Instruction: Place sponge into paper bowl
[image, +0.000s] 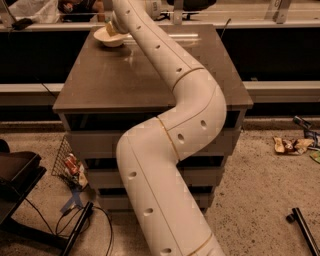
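Where cables (75, 225) and wrappers (290, 145) litter the speckled floor (260, 190) around the brown table (100, 80), one white arm (170, 145) crosses its top to its far left corner. One paper bowl (107, 40) sits there, with one sponge (110, 28) just above it at the gripper (116, 24), whose hold I cannot tell.

Brown table (125, 75); wire basket (64, 159) on floor left; wrappers (290, 145) right; cables (75, 222) lower left.
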